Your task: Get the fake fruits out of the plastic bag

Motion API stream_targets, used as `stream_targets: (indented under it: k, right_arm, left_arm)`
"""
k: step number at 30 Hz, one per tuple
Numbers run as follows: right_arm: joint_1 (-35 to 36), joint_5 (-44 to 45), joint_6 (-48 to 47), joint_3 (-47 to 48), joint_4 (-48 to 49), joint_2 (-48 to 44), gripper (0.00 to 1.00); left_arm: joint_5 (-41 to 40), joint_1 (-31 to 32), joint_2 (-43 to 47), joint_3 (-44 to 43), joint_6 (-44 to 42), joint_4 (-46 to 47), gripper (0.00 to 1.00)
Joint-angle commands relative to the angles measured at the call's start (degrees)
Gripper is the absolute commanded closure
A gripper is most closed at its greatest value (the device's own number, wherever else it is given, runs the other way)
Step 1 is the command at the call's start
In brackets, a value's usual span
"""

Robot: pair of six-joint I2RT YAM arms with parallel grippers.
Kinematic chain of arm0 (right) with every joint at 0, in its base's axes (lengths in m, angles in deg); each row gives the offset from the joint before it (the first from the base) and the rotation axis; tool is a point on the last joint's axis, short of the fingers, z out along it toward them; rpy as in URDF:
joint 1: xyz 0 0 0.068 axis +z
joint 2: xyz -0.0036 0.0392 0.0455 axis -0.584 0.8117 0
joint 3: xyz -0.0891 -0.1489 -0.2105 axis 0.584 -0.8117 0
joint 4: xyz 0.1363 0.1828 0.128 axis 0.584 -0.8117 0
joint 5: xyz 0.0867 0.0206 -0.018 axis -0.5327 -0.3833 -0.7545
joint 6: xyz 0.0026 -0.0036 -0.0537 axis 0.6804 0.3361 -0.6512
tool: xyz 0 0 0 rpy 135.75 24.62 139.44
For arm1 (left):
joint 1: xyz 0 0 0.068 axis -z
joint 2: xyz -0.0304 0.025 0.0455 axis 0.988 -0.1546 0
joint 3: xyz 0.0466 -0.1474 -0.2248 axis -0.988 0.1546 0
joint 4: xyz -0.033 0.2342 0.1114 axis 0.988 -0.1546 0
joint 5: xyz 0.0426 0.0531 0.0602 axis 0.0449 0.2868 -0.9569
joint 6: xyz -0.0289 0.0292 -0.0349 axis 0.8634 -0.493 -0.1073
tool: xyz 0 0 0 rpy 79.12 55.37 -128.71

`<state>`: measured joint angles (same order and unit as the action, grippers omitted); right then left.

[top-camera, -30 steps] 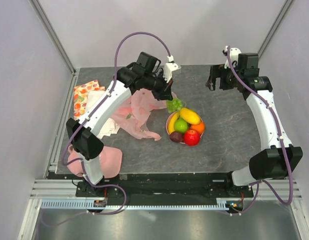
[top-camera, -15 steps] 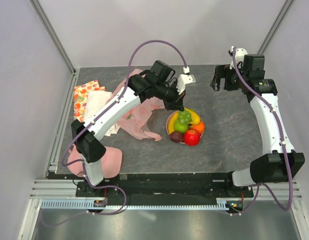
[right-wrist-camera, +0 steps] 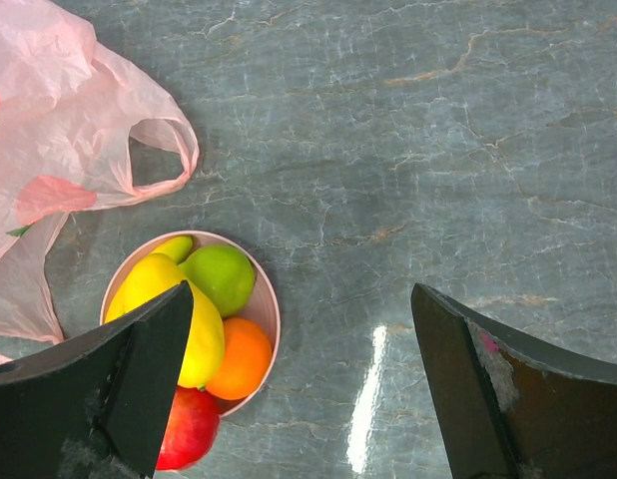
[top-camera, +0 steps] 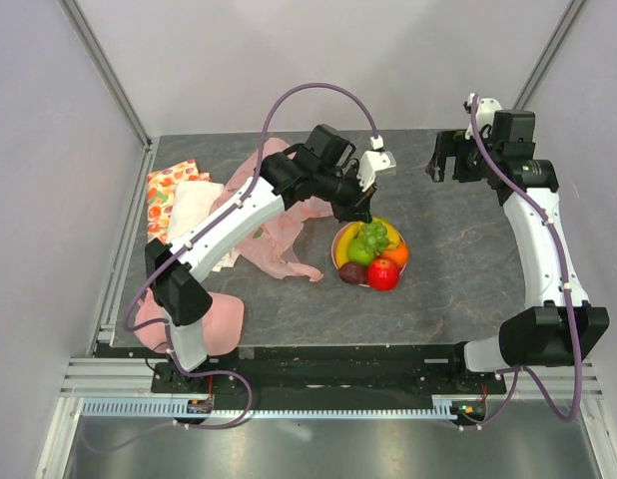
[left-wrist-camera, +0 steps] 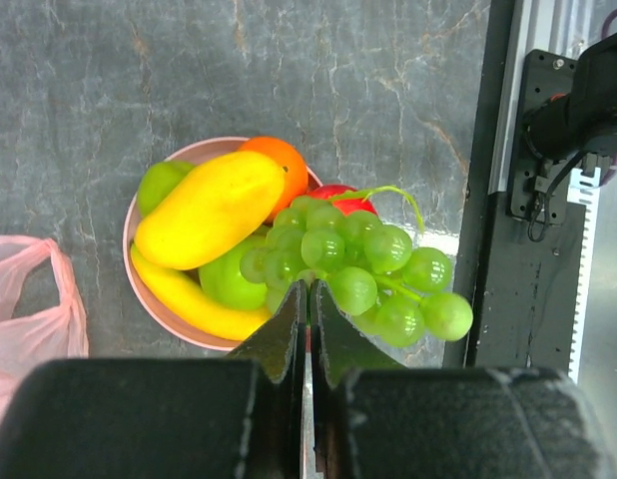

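Hanging from the closed left gripper (left-wrist-camera: 308, 291), grapes (left-wrist-camera: 340, 249) are positioned over the plate (left-wrist-camera: 126, 235) for release, the right gripper (right-wrist-camera: 299, 304) open.

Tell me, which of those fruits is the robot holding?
The green grapes, pinched in the shut left gripper over the plate. The mango, banana and orange lie loose on the plate.

My fingers (left-wrist-camera: 284, 339) black — grapes (left-wrist-camera: 358, 269) pale green, mango (left-wrist-camera: 209, 210) yellow, plate (left-wrist-camera: 128, 254) pink, bag (right-wrist-camera: 59, 130) translucent pink, tabletop (right-wrist-camera: 438, 130) grey-veined.
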<state>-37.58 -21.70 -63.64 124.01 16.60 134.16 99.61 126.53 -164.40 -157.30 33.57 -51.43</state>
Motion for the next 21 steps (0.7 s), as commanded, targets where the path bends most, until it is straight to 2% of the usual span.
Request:
stream_targets:
  k: [1, 11, 21]
  right_arm:
    - [-0.53, -0.04, 0.31, -0.40, 1.24, -1.65, 0.02]
    - [-0.97, -0.31, 0.31, -1.10, 1.24, -1.65, 0.02]
    - [-1.41, -0.66, 0.31, -1.98, 1.33, -1.73, 0.02]
  left_arm:
    - [-3.33, 0.01, 2.39, 1.50, 2.78, 2.70, 0.98]
    - [-11.24, 0.01, 2.22, 6.07, 5.59, 3.06, 0.98]
    - [-11.95, 0.54, -0.24, 6.87, 7.00, 3.50, 0.98]
